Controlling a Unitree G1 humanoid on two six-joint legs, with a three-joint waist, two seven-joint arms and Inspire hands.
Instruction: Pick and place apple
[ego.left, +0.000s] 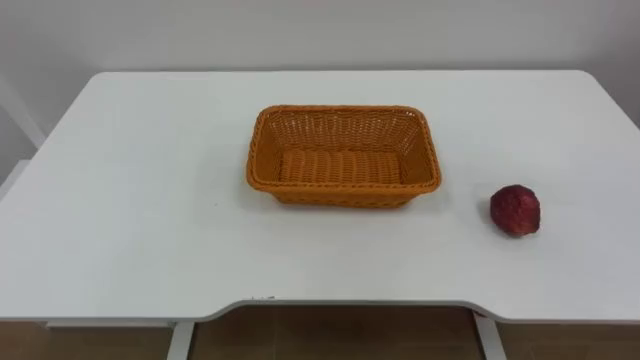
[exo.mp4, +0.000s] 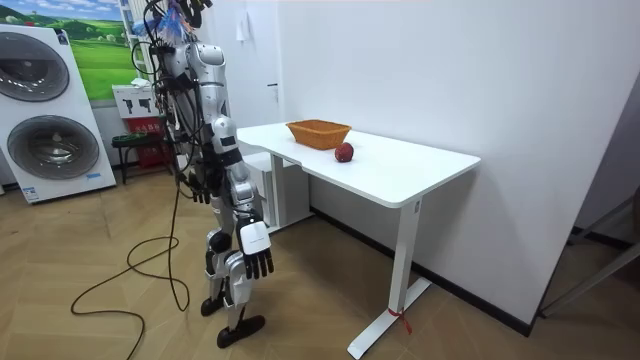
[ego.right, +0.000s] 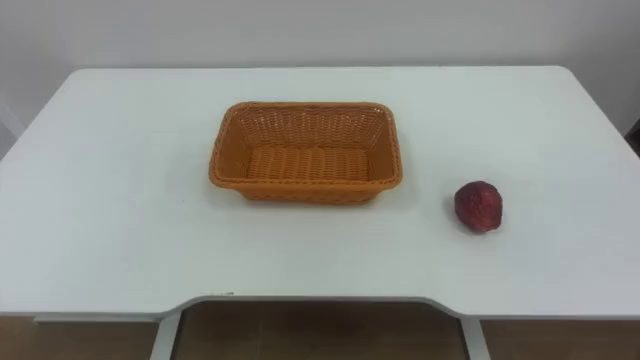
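Observation:
A dark red apple lies on the white table, to the right of an orange wicker basket and a short gap away from it. The basket is empty and stands at the table's middle. In the room view I stand upright a step back from the table's long front edge, facing it, with apple and basket ahead of me. My right hand hangs low at my side with relaxed fingers. My left hand hangs on my far side, also relaxed. Both hands hold nothing.
The table's far edge runs along a white wall. Its front edge has a curved cut-out facing me. Two washing machines and a small stand are behind me at the room view's left, across wooden floor.

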